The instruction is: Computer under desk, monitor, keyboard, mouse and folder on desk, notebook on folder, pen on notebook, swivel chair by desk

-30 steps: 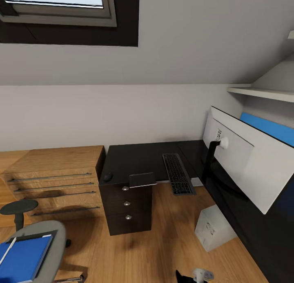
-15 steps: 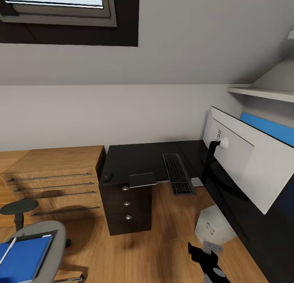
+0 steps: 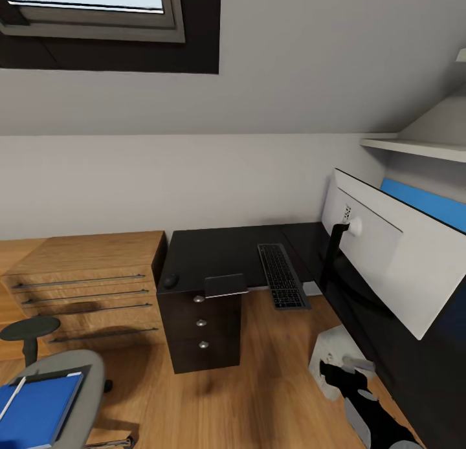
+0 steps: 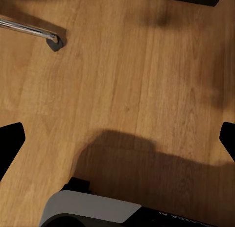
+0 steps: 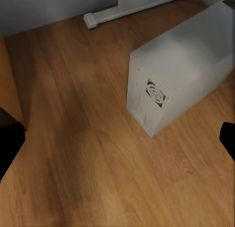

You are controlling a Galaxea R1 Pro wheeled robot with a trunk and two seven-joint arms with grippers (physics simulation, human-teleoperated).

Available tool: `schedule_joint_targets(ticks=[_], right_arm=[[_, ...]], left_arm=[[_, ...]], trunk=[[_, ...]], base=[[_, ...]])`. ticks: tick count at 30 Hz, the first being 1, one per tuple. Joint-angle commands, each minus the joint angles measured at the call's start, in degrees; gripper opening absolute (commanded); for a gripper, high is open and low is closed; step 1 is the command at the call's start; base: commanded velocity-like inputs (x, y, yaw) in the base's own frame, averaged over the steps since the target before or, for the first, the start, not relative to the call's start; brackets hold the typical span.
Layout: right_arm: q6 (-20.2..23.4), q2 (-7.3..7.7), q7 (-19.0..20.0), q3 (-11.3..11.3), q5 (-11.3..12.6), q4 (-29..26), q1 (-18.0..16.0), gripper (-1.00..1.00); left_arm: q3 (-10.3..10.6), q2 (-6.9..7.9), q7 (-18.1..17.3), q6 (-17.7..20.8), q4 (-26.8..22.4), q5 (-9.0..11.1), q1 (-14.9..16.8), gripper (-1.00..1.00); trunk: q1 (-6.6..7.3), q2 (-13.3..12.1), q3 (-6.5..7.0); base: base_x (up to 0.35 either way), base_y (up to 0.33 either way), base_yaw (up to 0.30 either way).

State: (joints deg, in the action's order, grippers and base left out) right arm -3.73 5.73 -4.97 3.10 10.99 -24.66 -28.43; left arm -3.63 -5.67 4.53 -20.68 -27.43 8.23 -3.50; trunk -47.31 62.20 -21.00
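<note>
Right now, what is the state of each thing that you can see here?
keyboard: flat on the desk, near end over the edge.
mouse: on the desk's corner.
monitor: upright, white back showing.
computer: standing on the floor.
folder: lying on the swivel chair.
right gripper: open, above the computer.
left gripper: open, empty.

The right arm (image 3: 378,423) is glossy black with pale grey segments, ending in a black end effector (image 3: 342,374).

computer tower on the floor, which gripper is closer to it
Right. The right gripper hangs just in front of the computer, with nothing between its fingers. The left gripper is over bare wooden floor near the swivel chair's base leg.
</note>
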Motion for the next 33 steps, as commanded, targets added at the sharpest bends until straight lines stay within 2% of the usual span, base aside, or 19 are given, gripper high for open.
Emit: schedule_joint_targets(ticks=[1,7,15,24,33], right_arm=[[-0.2,0.11,-0.1,-0.1,0.6,0.0,-0.3,1.0],[-0.3,0.42,-0.2,-0.1,0.3,-0.6,-1.1,1.0],[-0.3,0.63,-0.3,-0.1,-1.8,-2.7,-3.7,1.0],[-0.2,0.72,-0.3,-0.1,-2.6,-5.8,-4.4,1.0],[0.0,1.13,-0.6,-0.1,-2.7,-12.6,-4.5,1.0]], left_arm=[[-0.1,-0.04,0.0,-0.1,-0.1,0.2,0.0,1.0],[-0.1,-0.04,0.0,-0.1,-0.1,0.2,0.0,1.0],[-0.1,-0.04,0.0,-0.1,-0.1,0.2,0.0,1.0],[-0.1,-0.04,0.0,-0.1,-0.1,0.2,0.0,1.0],[0.2,-0.04,0.0,-0.1,-0.1,0.2,0.0,1.0]], trunk=[[0.0,0.0,-0.05],[0.0,0.0,-0.05],[0.0,0.0,-0.05],[0.0,0.0,-0.05],[0.0,0.0,-0.05]], base=[[0.0,0.0,0.0],[0.0,0.0,0.0],[0.0,0.0,0.0],[0.0,0.0,0.0],[0.0,0.0,0.0]])
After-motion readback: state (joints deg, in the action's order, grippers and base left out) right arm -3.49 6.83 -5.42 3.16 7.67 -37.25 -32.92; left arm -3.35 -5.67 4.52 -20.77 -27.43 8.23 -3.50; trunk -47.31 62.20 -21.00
